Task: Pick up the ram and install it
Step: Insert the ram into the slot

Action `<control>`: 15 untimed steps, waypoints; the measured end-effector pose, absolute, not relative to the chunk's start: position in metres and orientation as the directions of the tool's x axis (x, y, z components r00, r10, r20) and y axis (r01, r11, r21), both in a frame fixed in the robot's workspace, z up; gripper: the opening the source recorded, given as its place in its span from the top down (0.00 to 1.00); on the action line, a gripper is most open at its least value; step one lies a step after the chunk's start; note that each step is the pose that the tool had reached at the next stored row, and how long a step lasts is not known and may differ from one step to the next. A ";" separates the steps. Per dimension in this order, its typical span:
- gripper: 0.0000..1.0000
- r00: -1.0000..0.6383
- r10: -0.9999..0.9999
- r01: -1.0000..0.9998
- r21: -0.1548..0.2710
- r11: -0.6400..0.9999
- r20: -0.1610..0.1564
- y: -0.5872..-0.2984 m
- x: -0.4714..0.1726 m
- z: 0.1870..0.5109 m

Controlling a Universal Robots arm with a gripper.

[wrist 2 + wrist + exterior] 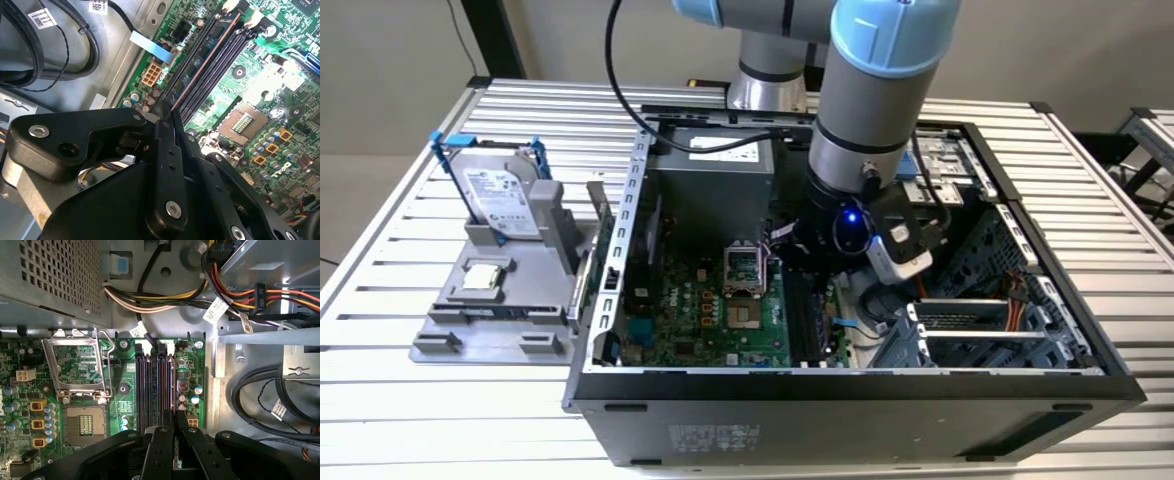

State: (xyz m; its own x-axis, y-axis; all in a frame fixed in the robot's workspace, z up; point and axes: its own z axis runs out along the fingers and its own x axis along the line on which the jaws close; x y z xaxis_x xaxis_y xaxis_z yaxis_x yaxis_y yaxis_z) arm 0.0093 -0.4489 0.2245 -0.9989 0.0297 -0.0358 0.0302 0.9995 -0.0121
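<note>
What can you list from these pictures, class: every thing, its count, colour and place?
Table: one, silver slats, under everything.
Computer case: one, black, open, on the table.
Motherboard: one, green, inside the case.
Memory slots: about four, black, on the motherboard.
Processor socket: one, open, beside the slots.
Cables: several, orange, yellow and black, inside the case.
Holder: one, grey, at the exterior view's left.
Hard drive: one, silver in a blue frame, upright on the holder.
Processor chip: one, silver, on the holder.
Ram: one, blue-green, edge-on along the slots.
Arm: one, blue and grey, reaching into the case.
Gripper: one, black, seemingly closed on the ram.
</note>
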 end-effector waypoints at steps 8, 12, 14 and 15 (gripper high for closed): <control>1.00 -0.999 0.032 0.032 -0.012 0.999 -0.036 -0.449 0.009 0.224; 1.00 -0.999 0.029 0.030 -0.012 0.999 -0.034 -0.449 0.009 0.224; 1.00 -0.999 0.028 0.029 -0.012 1.000 -0.033 -0.449 0.009 0.224; 1.00 -0.999 0.028 0.028 -0.012 1.000 -0.032 -0.449 0.009 0.223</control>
